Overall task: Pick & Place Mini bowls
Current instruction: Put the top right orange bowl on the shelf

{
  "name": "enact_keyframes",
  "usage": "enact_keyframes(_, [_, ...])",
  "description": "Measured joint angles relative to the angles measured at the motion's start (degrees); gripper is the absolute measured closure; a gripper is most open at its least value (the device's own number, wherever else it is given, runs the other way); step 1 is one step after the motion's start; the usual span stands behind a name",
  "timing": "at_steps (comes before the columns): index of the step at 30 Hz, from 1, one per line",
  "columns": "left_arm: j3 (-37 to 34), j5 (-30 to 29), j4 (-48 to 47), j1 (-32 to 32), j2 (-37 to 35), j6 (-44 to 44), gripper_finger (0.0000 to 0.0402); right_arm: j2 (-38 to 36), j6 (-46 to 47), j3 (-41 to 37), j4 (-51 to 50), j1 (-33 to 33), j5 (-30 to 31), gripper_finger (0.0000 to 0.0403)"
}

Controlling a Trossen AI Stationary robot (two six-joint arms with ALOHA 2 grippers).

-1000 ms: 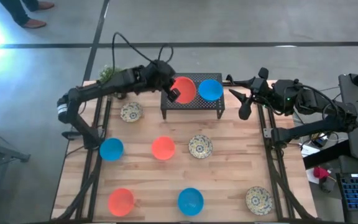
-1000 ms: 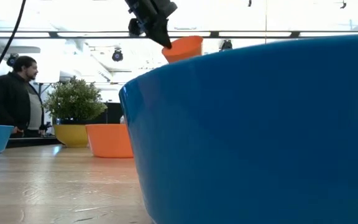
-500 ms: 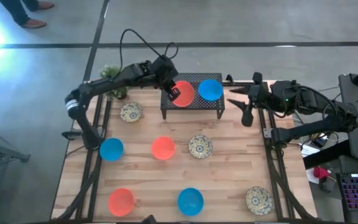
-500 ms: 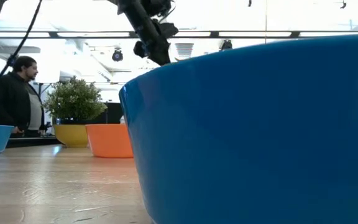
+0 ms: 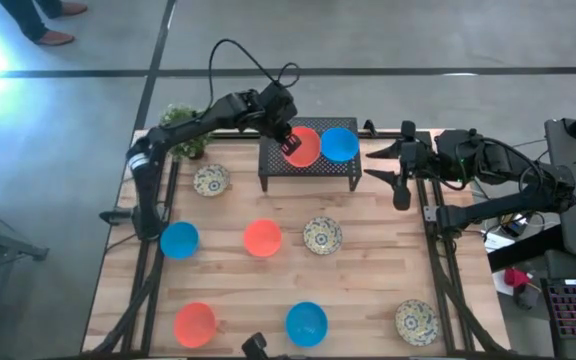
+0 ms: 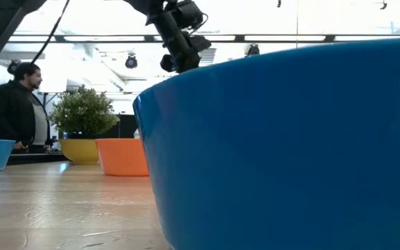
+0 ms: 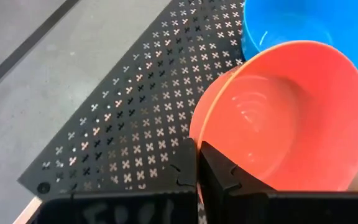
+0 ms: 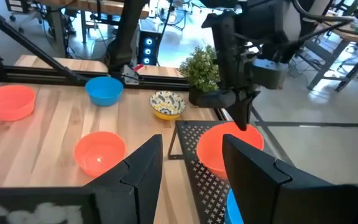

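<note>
on the black mesh rack [image 5: 308, 165], left gripper [image 5: 290, 141] jaws pinching orange-red bowl [image 5: 303, 148] rim, right gripper [image 5: 388, 166] jaws wide

Orange-red bowl [image 5: 303, 147], black mesh rack [image 5: 310, 166]

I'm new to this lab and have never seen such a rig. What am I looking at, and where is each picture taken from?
Two robot arms work at a wooden table. One camera looks straight down, one sits at table height behind a blue bowl, and one rides on each wrist. Small bowls, orange-red, blue and patterned cream, are spread over the table. The left gripper is shut on the rim of an orange-red bowl over the black rack, beside another blue bowl on it. The right gripper waits open at the table's right edge. A potted plant stands at the back corner.
</note>
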Motion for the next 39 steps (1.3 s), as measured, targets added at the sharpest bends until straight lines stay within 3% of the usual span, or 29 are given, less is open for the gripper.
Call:
enact_keyframes(11, [2.3,0.3,-1.7,0.3,3.4,-0.2,0.0401,0.0,-0.2,0.0,-0.1,0.0,0.0,0.0241])
enact_keyframes(39, [2.3,-1.7,-3.1,0.4,2.4,-3.2,0.0401,0.0,-0.5,0.0,-0.2,0.0,0.0,0.0241])
